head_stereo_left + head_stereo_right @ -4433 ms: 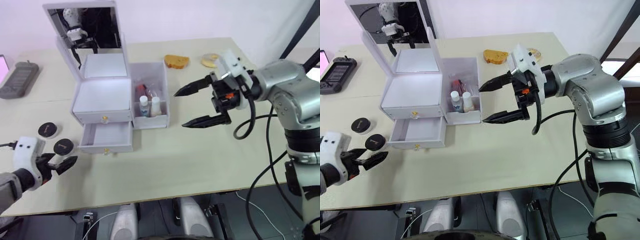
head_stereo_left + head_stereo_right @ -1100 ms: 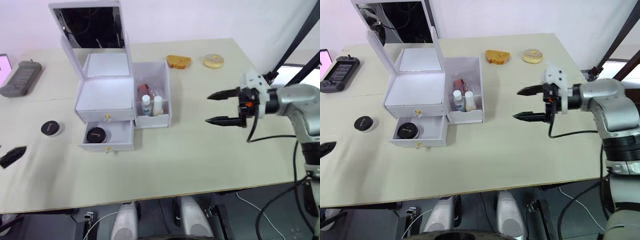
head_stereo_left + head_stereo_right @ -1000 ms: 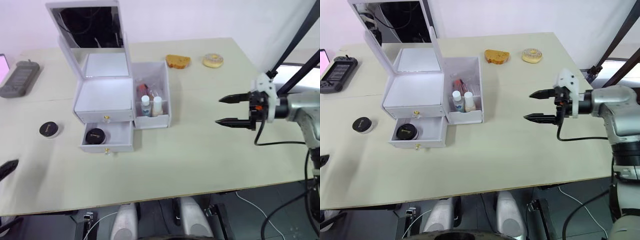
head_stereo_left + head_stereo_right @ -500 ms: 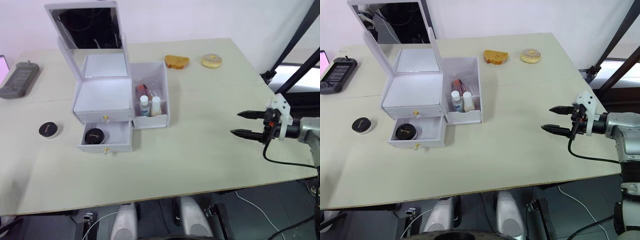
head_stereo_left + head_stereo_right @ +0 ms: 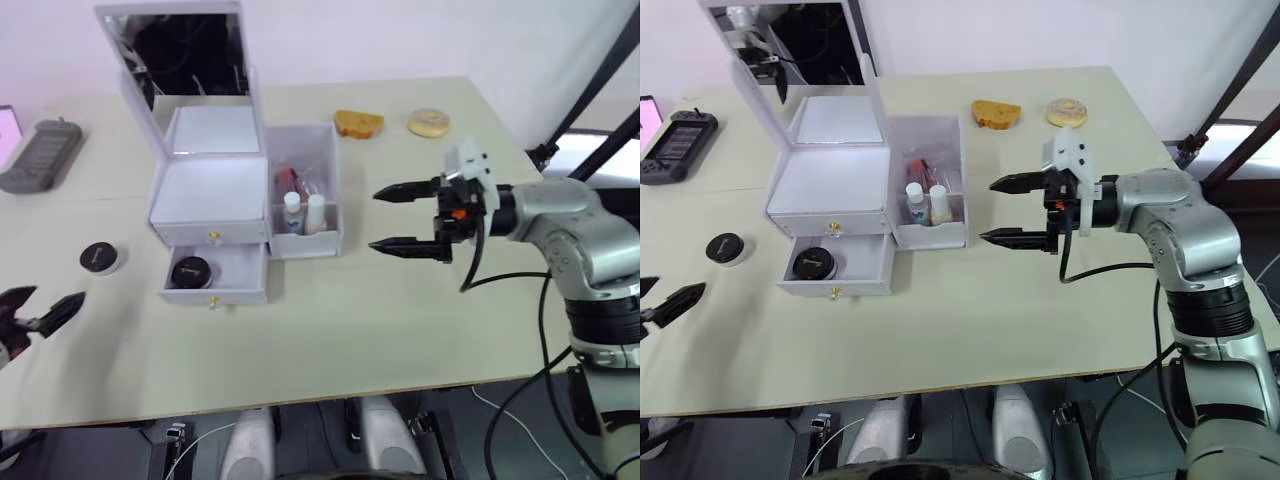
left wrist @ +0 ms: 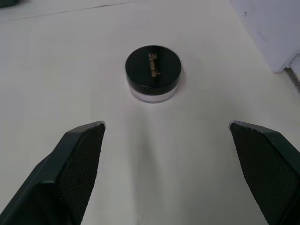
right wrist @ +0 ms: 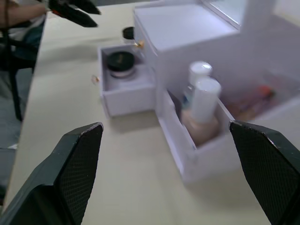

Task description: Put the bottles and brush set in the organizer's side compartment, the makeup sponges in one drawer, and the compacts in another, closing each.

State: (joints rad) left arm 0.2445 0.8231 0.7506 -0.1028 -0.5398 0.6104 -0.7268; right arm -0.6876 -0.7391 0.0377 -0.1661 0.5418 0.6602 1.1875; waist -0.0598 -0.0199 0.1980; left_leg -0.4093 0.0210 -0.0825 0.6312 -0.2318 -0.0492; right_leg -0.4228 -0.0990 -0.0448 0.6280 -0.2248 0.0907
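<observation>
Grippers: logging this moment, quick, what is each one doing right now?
Left gripper: open, holding nothing, facing the compact on the table.
Right gripper: open, holding nothing, beside the organizer.

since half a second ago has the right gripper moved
Yes. The right gripper has swung in from near the table's right edge toward the organizer and now hovers open just beside its side compartment.

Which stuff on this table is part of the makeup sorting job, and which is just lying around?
Job: white organizer; two white-capped bottles in its side compartment; black round compact in the open drawer; second black compact on the table.

Lying about: grey handheld controller; doughnut; brown pastry.
</observation>
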